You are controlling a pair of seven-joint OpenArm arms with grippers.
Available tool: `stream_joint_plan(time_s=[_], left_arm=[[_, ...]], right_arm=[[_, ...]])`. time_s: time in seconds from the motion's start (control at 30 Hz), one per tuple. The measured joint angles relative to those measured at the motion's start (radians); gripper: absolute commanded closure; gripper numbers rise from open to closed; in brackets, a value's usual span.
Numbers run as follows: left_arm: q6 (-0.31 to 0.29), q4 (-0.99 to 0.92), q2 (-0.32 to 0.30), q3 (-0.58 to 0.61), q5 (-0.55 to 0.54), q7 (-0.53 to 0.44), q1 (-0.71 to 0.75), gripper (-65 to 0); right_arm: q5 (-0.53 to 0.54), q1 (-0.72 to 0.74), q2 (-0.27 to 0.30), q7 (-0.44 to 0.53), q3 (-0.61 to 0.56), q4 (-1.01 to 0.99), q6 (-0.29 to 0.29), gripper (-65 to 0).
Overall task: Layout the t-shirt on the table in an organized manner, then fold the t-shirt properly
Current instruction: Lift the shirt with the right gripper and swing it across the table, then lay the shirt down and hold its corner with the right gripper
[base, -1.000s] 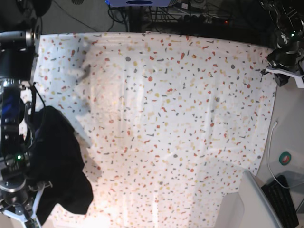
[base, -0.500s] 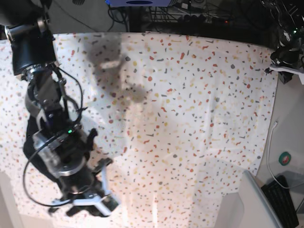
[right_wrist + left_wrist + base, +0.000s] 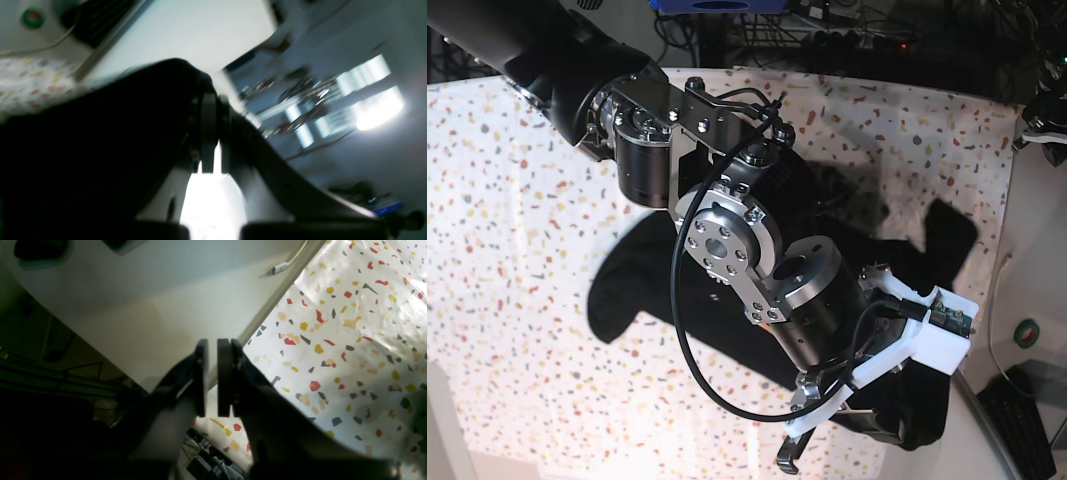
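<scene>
The black t-shirt (image 3: 632, 290) stretches across the speckled table (image 3: 517, 200) from the middle toward the right edge, largely covered by my right arm. The right gripper (image 3: 827, 440) sits low at the front right of the base view. In the right wrist view its jaws are pressed together, and the right gripper (image 3: 213, 100) has dark t-shirt cloth (image 3: 100, 133) bunched against its left finger up to the tips. My left gripper (image 3: 212, 344) hovers over the table's edge (image 3: 350, 340), its pads nearly touching with nothing between them.
A pale surface (image 3: 133, 306) with a cable (image 3: 283, 266) borders the table beside the left gripper. Off the table's right side lie a green tape roll (image 3: 1028, 333) and a keyboard (image 3: 1027, 420). The left arm (image 3: 1045, 118) stays at the far right corner.
My right arm has swung from the table's left edge across to the front right, pulling the t-shirt with it. The shirt now spreads over the middle and right. The left arm barely moved.
</scene>
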Motion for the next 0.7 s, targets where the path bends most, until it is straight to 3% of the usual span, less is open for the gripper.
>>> stream_joint_plan(time_s=[0.17,0.3,0.43,0.5,0.6,0.7], left_arm=[[-0.003,-0.040,-0.003,-0.002,-0.003,-0.003,-0.002,-4.3],[0.000,-0.074,-0.002,0.002,-0.004,-0.001,-0.003,-4.3],[-0.003,-0.077,-0.004,0.004,-0.005,-0.005,-0.006,-4.3],[-0.003,-0.077,-0.003,0.004,-0.004,-0.003,-0.006,-4.3],[-0.003,-0.077,-0.002,0.004,-0.005,-0.003,-0.006,-4.3],[-0.003,-0.077,-0.005,0.004,-0.005,-0.003,-0.007,-4.3]], right_arm=[[0.061,-0.046,0.109,0.002,0.205,-0.009,-0.001,0.0],[0.190,-0.081,0.201,-0.002,0.411,-0.092,0.001,0.0],[0.311,-0.066,0.220,0.028,0.625,-0.283,0.003,0.0],[0.338,-0.054,0.233,0.108,0.739,-0.412,0.003,0.0],[0.322,-0.003,0.233,0.182,0.889,-0.641,-0.014,0.0],[0.334,0.087,0.255,0.173,0.968,-0.875,-0.004,-2.4]])
